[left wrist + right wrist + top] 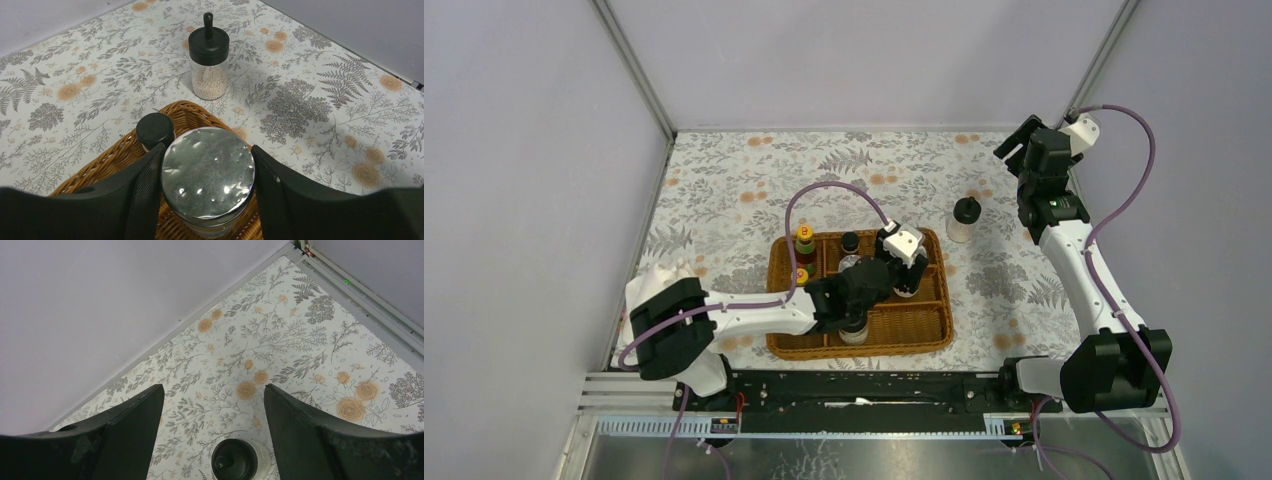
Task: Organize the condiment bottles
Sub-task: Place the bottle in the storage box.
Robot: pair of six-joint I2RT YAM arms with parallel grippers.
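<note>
left gripper (207, 150) gripped the silver-lidded shaker (207, 175), basket (192, 107) rim just ahead. right gripper (214, 392) stood open and empty, knobbed-lid jar (234, 461) below its fingers.

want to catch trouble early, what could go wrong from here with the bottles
The left jaws grip the shaker at its smooth silver lid; it might slip or tilt when lowered. The black-capped jar stands close beside it in the basket and could get knocked. The right jaws stand open above the knob-lidded jar; an off-centre descent may tip it.
</note>
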